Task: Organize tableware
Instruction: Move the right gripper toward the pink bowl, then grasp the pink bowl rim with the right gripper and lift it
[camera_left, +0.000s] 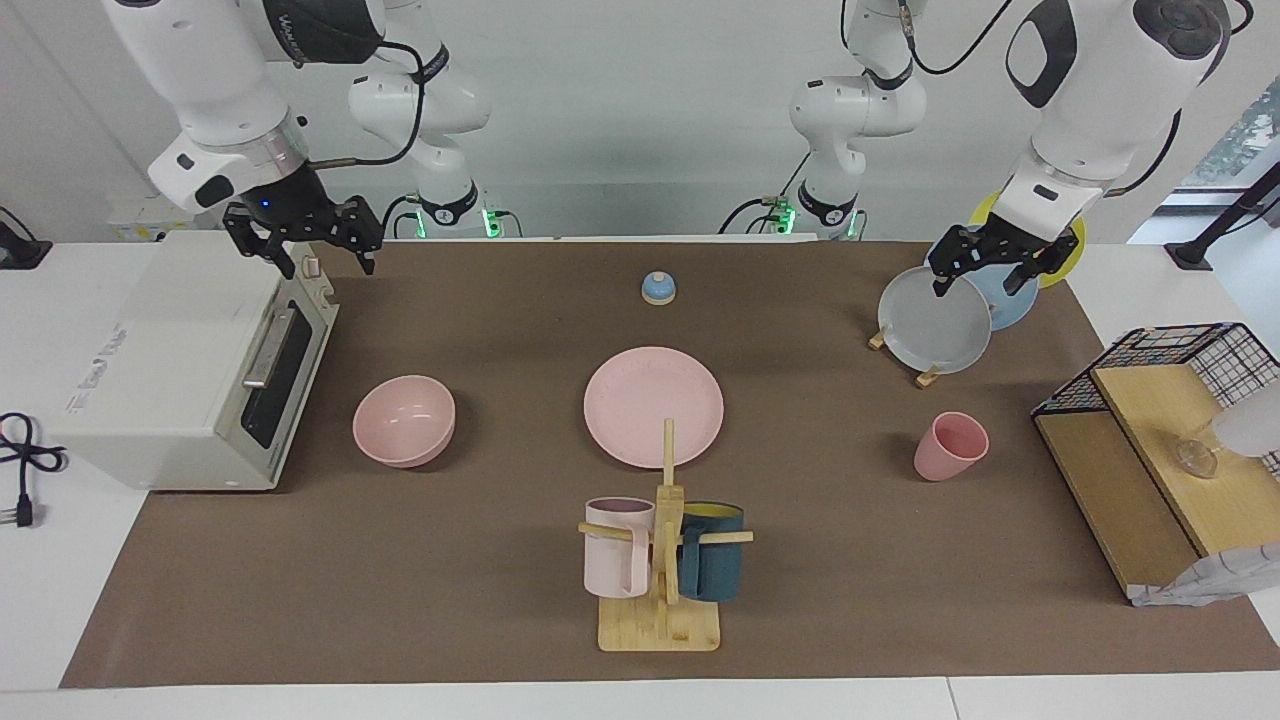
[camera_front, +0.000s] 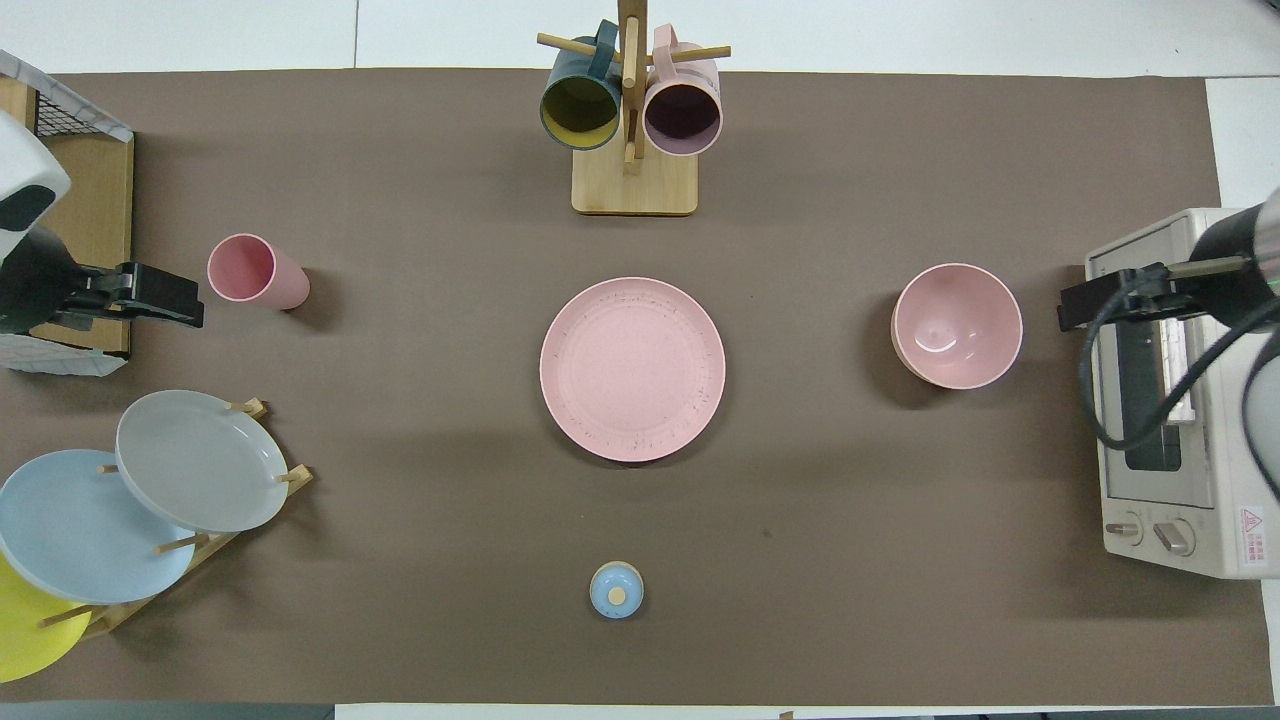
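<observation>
Plate (camera_left: 653, 405), salmon pink, lies flat mid-table, just nearer the robots than the mug rack (camera_left: 661, 560). Bowl (camera_left: 404, 420) sits upright in front of the toaster oven (camera_left: 190, 370). Cup (camera_left: 949, 446) stands toward the left arm's end. Right gripper (camera_left: 322, 262), fingers spread wide, empty, hangs over the oven's corner. Left gripper (camera_left: 982, 278), fingers apart, empty, hangs high near the cup.

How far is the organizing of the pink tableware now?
Nothing looks done: the plate, bowl and cup sit apart on the mat. Neither gripper holds anything; the right gripper hangs open over the oven, the left gripper high near the cup. All three remain.
</observation>
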